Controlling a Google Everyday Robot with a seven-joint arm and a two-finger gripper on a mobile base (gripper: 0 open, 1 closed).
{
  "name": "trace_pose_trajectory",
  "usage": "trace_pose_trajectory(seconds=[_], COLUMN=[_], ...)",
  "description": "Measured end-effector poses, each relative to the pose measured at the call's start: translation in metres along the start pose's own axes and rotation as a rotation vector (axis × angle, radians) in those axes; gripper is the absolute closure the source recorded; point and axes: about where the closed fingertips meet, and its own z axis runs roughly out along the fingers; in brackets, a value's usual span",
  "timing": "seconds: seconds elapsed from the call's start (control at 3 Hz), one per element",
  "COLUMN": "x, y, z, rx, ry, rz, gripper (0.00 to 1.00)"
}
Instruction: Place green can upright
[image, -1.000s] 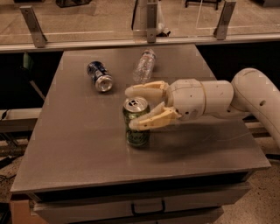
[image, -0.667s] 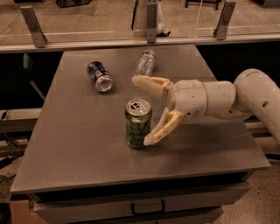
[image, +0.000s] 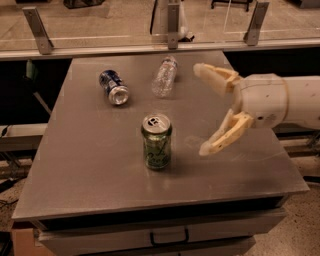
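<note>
The green can stands upright on the grey table, near the middle, its silver top with pull tab facing up. My gripper is to the right of the can, apart from it, with its two cream fingers spread wide open and nothing between them. The arm reaches in from the right edge of the view.
A blue can lies on its side at the back left of the table. A clear plastic bottle lies on its side at the back middle, just left of my upper finger. A railing with metal posts runs behind the table.
My gripper was open at the green can, then pulled back to the right. The can stays standing upright where it was.
</note>
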Motion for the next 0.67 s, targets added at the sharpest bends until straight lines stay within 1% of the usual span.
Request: trace_pose_trajectory(seconds=[0.33,0.67], x=[-0.0389,-0.0473], y=[-0.0078,-0.0104], z=[-0.0639,-0.0703], rx=[0.146,0.163], ry=[0.089,0.090], rz=[-0.045,-0.059], gripper=[0.00,0.00])
